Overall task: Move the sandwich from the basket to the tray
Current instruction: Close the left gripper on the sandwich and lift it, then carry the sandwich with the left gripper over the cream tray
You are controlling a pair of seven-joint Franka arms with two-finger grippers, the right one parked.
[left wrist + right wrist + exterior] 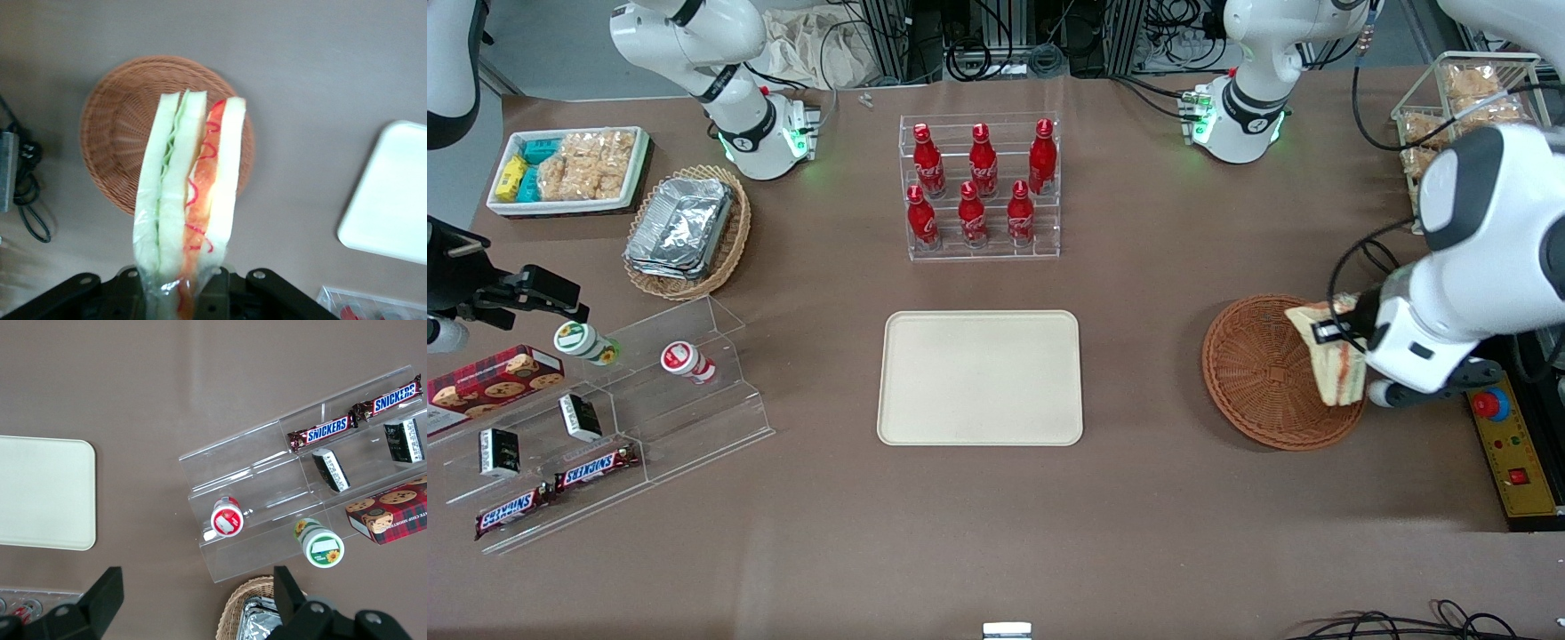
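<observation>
One sandwich (pixel 190 193) sits clamped in my hand (pixel 183 290), lifted above the basket (pixel 1263 373) on the tabletop (pixel 1138 293); the tray (pixel 980 377) lies well apart from the basket, toward the parked arm's end.

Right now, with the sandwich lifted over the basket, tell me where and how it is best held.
Grip the sandwich across its flat bread faces, near one end, coming from above. The wedge is thin and soft, with its layered edge exposed, so squeezing the faces keeps the filling together. The gripper already clamps it that way, above the basket, and the grip looks adequate for carrying it to the tray.
</observation>
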